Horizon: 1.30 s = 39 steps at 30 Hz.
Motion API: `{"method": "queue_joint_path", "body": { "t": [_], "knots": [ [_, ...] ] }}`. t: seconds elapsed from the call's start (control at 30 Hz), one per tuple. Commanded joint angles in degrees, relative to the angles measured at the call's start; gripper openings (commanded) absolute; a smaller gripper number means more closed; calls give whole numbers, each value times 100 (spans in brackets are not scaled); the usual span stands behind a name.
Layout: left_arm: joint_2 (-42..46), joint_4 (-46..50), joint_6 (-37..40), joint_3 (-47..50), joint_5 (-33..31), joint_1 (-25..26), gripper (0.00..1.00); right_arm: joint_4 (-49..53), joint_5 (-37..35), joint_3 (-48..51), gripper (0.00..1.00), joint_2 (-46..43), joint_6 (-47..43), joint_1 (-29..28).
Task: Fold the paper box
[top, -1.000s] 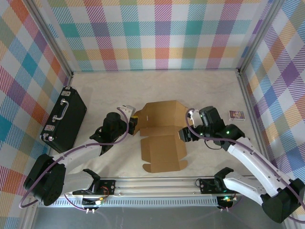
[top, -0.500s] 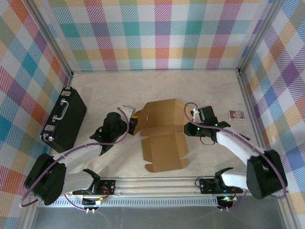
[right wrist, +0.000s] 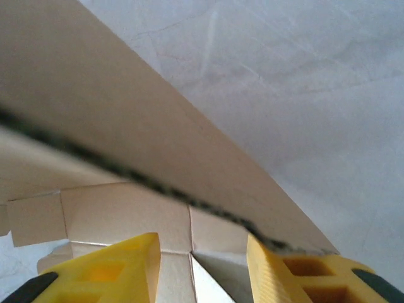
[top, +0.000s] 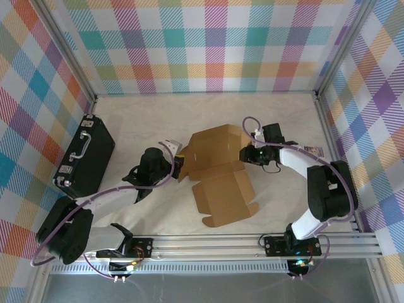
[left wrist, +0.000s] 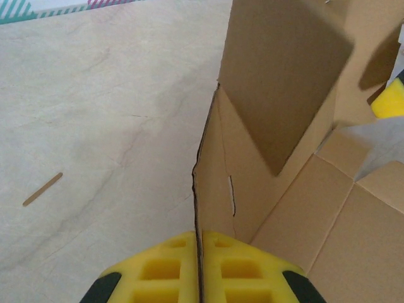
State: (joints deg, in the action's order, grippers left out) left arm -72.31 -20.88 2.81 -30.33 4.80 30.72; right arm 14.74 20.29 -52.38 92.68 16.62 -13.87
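Where the bench (top: 158, 120) meets its near edge, the two arms rise from their rail. Just beyond them the box (top: 222, 201) lies in the middle of the bench, half made. Its nearest part is a flat panel with small flaps, spread on the surface and skewed a little. Behind that panel the cardboard stands up into walls, with a taller flap tilted above them.

The left gripper (top: 179, 165) is at the box's left wall, clenched on it. Seen from its wrist, the yellow fingers (left wrist: 170, 268) press together with the thin upright edge of the wall caught between them.

The right gripper (top: 245, 153) is at the right wall, a touch farther from the near edge. Its jaws are released. At that wrist the two fingers (right wrist: 104, 268) stand well apart. A cardboard edge runs slantwise across in front of them, its end just beside one finger and not pinched.

At the left edge a black case (top: 85, 154) with a handle stands upright, well apart from the box. By the right edge, past the right arm, sits a small printed packet (top: 314, 150).
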Motion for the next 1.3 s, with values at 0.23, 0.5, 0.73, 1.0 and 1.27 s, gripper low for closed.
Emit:
{"method": "queue_joint_path", "body": {
  "t": [0.23,0.5,0.73,1.0,1.27],
  "knots": [
    [-519,-30,20,-351,-48,48,0,356,-66,-402,56,644,-331,18],
    [-624,-69,53,-364,21,46,0,416,167,-564,56,1003,-274,10],
    [-632,-78,36,-382,94,55,0,34,831,-367,52,784,-280,-95],
    [-512,-30,62,-360,103,74,0,-548,1123,25,50,364,-291,-256],
    [-457,-4,75,-342,104,98,0,-999,1255,328,52,28,-257,-310]
  ]
}}
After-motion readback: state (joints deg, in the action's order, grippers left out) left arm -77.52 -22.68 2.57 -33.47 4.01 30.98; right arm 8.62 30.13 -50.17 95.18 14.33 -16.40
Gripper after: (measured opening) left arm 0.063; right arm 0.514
